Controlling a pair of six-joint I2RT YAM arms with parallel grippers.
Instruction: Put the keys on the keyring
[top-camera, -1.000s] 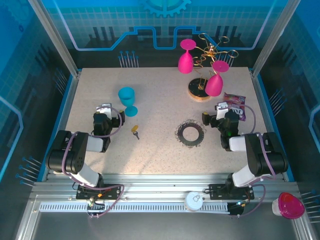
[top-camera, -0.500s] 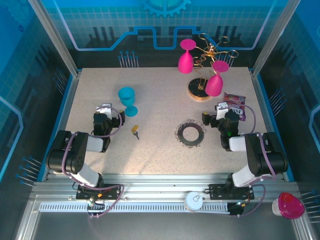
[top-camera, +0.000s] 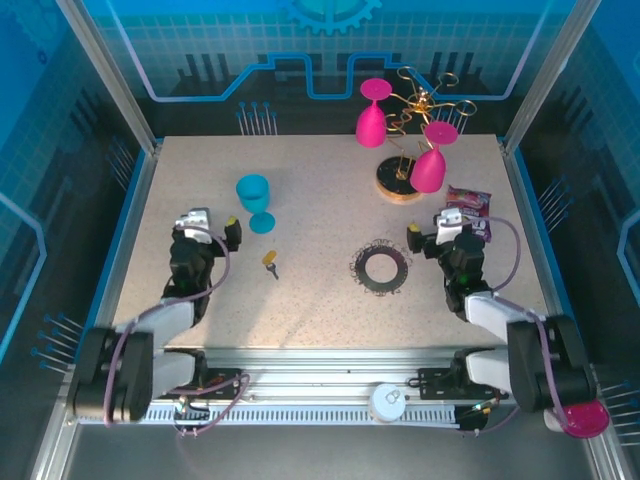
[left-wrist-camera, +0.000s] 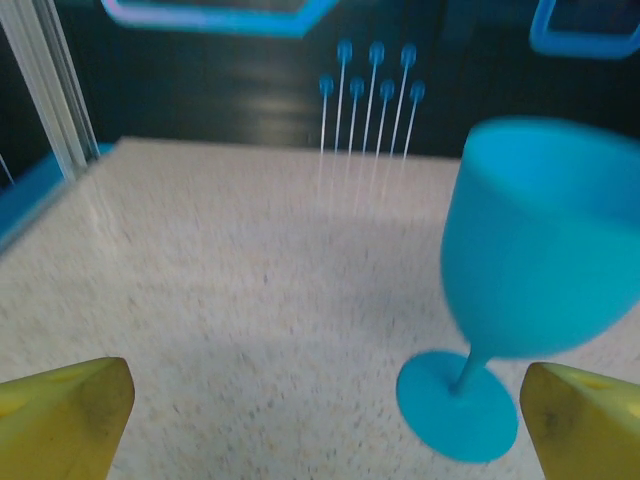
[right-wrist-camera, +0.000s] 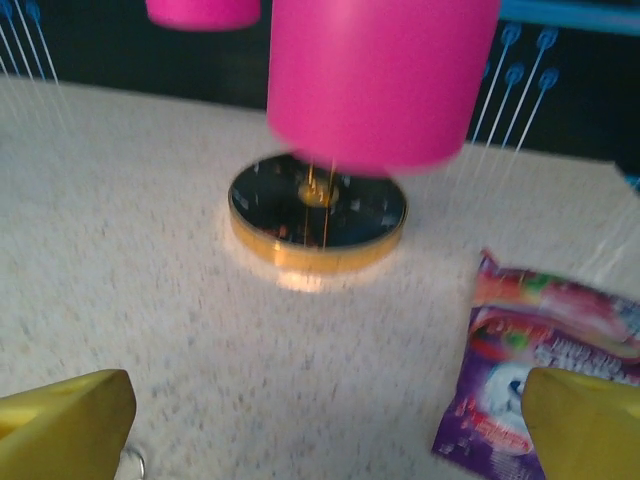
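Lying flat: yellow-headed key (top-camera: 270, 260) | dark wire-fringed keyring (top-camera: 381, 267) | left pincer (left-wrist-camera: 325, 415) apart | right pincer (right-wrist-camera: 325, 422) apart

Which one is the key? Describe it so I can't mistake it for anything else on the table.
Start at the speckled table and find the blue goblet standing left of centre. Just toward the near edge from its foot, lying flat, is the key, well left of the dark keyring. It is the smallest item there: a yellow head with a short thin metal blade.
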